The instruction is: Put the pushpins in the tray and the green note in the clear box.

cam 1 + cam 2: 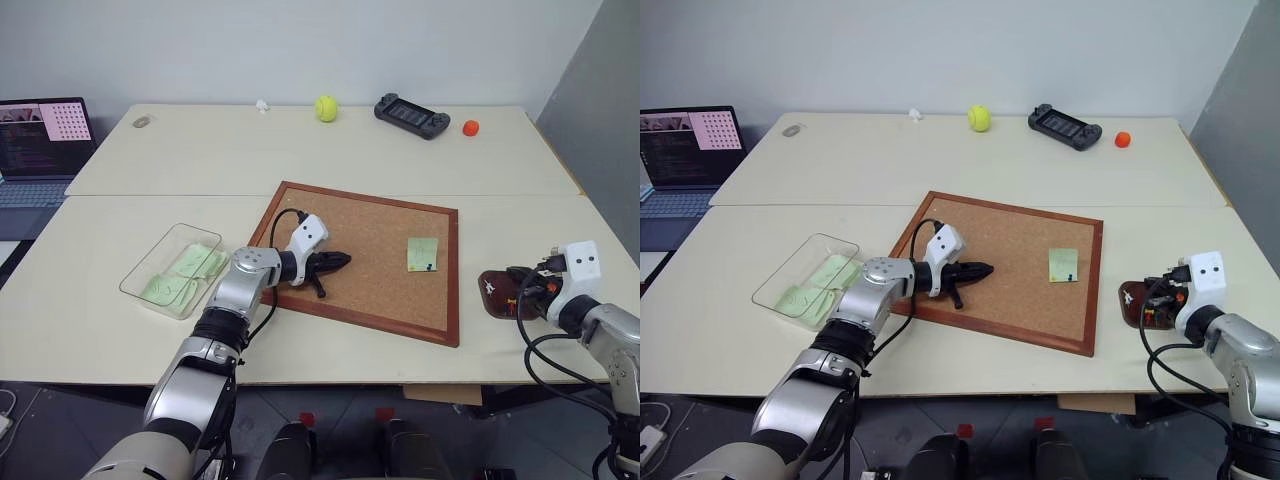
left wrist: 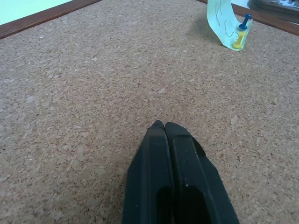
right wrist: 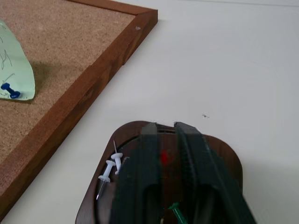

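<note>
1: Two white pins point(image 3: 112, 165) lie in the tray point(image 3: 224, 149) already, with a green one at the bottom edge of the right wrist view. Where's the right gripper point(image 3: 164, 127)?

2: Right over that tray, lower right of the head view, off the cork board point(image 1: 370, 230). Its fingers stand a little apart and a red pin point(image 3: 163, 157) shows in the gap. I can't tell whether the pads grip it or it has dropped free.

1: So the step is the release, I'd say. How to do it well?

2: Spread the fingers wider while low over the dish, so the pin falls inside the rim and doesn't bounce out. Then lift straight up; a sideways pull could drag the light tray or flick the pins already in it.

1: And the left gripper point(image 2: 163, 126)?

2: Fingers pressed together, holding nothing, low over the left part of the board.

1: The green note point(image 1: 422, 253)?

2: On the board's right part, fixed by a blue pin point(image 2: 246, 19), with what looks like a yellow one just beside it. Its edge curls up. The clear box point(image 1: 148, 258) sits at centre left, green sheets already inside

1: Then the note waits — pins out first, judging by this
</note>
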{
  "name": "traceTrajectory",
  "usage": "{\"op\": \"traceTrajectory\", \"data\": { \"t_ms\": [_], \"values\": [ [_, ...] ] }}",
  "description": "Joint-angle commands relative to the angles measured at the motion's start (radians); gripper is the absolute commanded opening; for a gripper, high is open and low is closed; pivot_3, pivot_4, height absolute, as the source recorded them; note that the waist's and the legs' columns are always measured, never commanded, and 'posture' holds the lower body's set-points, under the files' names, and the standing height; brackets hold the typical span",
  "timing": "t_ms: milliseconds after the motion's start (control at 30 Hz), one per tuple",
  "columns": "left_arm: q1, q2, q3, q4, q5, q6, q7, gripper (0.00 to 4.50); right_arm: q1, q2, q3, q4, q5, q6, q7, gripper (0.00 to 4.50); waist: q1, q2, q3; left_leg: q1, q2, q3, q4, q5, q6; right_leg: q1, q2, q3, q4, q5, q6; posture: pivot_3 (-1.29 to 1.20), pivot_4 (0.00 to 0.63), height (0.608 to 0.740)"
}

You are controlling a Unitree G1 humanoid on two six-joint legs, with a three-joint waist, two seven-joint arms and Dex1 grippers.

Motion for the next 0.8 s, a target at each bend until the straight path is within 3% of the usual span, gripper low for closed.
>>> {"op": "traceTrajectory", "data": {
  "t_ms": [33, 267, 600, 800],
  "values": [
    [0.014, -0.006, -0.037, 0.0, 0.024, 0.01, -0.014, 0.0, -0.012, -0.021, -0.004, -0.004, -0.008, -0.02, -0.003, 1.5, 0.0, 0.0, 0.0, 0.0, 0.0, 0.0, 0.0, 0.0, 0.0, 0.0, 0.0, 0.0, 0.0, 0.0, 0.0, 0.0, 0.15, 0.74],
    [0.003, -0.009, -0.034, 0.016, 0.025, 0.001, -0.011, 0.0, -0.029, -0.051, -0.012, 0.004, -0.013, -0.054, 0.008, 2.77, 0.0, 0.0, 0.0, 0.0, 0.0, 0.0, 0.0, 0.0, 0.0, 0.0, 0.0, 0.0, 0.0, 0.0, 0.0, 0.0, 0.15, 0.74],
    [0.0, -0.017, -0.038, 0.027, 0.029, -0.016, -0.009, 0.0, 0.029, -0.179, 0.08, -0.109, 0.113, -0.132, 0.367, 2.77, 0.001, -0.001, 0.0, 0.0, 0.0, -0.001, 0.0, 0.0, 0.0, 0.002, 0.0, -0.001, -0.001, 0.0, 0.001, 0.0, 0.15, 0.74],
    [0.0, -0.01, -0.035, 0.016, 0.031, -0.015, -0.012, 0.0, -0.103, -0.105, 0.245, -0.005, 0.039, -0.224, 0.373, 2.77, -0.004, -0.001, 0.0, 0.002, 0.0, 0.0, 0.0, 0.0, 0.0, 0.002, 0.001, 0.0, -0.001, 0.0, 0.001, 0.0, 0.15, 0.74]
  ]
}}
